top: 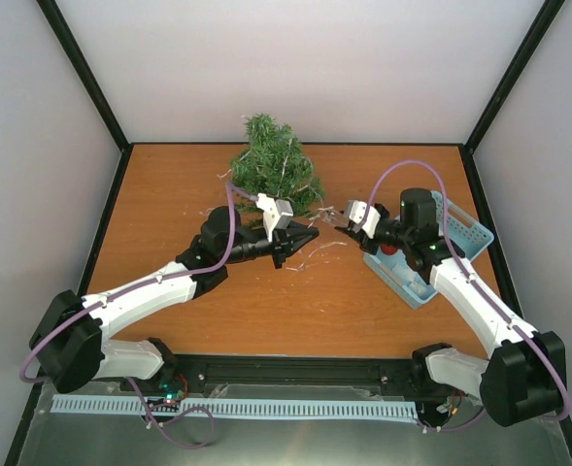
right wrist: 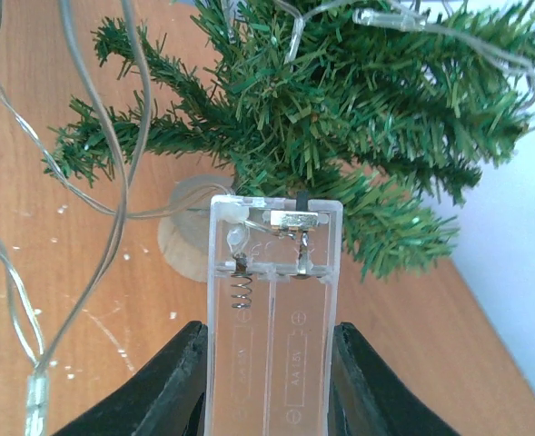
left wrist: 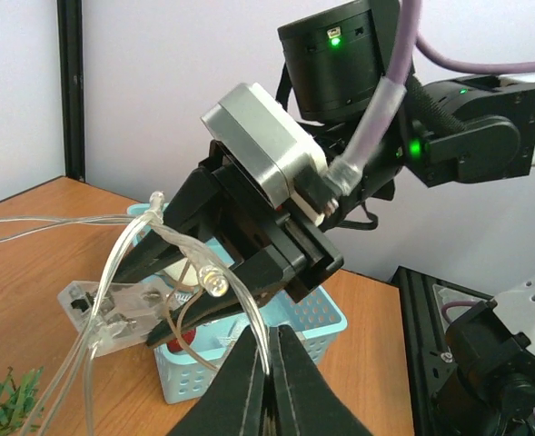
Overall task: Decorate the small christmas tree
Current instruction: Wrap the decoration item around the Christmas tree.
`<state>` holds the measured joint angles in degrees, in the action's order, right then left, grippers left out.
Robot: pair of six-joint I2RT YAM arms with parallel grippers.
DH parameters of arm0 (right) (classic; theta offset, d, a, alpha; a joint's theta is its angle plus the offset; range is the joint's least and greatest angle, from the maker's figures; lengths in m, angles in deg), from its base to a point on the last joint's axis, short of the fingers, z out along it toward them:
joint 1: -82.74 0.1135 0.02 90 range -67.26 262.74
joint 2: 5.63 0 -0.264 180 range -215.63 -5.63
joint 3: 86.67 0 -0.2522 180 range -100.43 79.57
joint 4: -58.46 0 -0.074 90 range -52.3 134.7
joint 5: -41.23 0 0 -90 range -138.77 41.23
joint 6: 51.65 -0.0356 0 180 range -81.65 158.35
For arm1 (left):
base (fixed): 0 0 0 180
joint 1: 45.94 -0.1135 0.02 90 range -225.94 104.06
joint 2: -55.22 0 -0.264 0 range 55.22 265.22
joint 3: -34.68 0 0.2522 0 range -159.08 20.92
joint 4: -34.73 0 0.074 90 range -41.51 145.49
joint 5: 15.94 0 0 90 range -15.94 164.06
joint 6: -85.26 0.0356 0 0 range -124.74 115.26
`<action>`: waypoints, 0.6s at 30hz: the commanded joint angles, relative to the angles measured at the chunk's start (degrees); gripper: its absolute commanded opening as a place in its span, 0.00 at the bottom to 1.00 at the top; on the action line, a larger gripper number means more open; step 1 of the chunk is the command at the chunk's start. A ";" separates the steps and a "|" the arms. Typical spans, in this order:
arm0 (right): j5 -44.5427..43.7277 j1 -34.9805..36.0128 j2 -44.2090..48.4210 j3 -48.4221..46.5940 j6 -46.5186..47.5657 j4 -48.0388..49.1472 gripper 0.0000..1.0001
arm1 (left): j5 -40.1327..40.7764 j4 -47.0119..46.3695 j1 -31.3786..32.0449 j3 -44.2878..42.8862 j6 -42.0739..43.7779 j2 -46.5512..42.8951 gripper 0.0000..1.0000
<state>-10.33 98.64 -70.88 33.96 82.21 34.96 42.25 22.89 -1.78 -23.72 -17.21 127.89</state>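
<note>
Bright, even light w/ soft, faint shadows — pics sharp overall, nearest bits in wrist views slightly blurred.

In the right wrist view, the small christmas tree (right wrist: pixel 340 109) beyond the right gripper (right wrist: pixel 269 363) loses its top to the upper edge. Its pale base (right wrist: pixel 183 245) is half hidden behind the clear battery box (right wrist: pixel 272 300), whose near end runs off the bottom edge. In the left wrist view, the left gripper (left wrist: pixel 270 350) shows only its fingertips. The blue basket (left wrist: pixel 326 320) ahead of it is mostly covered by the right gripper, and a red item (left wrist: pixel 183 339) inside is too small to name. From above, the light string (top: pixel 317 254) is too thin to trace between the grippers.
</note>
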 commanded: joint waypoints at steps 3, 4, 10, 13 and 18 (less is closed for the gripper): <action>6.11 0.80 -1.03 4.02 13.80 12.16 0.10 | -3.22 -1.22 0.49 -3.04 -0.92 0.06 0.02; 6.30 1.40 -1.28 4.15 14.42 12.96 0.10 | -3.66 -1.53 0.49 -3.04 -1.30 0.18 0.02; 9.31 4.30 -2.83 4.93 15.49 19.20 0.09 | -3.54 -2.35 0.49 -3.62 -4.72 0.42 0.01; 9.72 4.82 -1.41 8.15 13.21 25.22 0.09 | -2.70 -2.32 0.46 -4.60 -7.53 0.26 0.01; 9.79 6.29 0.59 12.94 9.22 31.21 0.09 | 2.43 0.31 0.40 -7.56 -13.75 -0.17 0.01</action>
<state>-2.33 103.62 -72.11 43.84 94.27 57.36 41.29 23.09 -1.78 -26.78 -24.88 128.02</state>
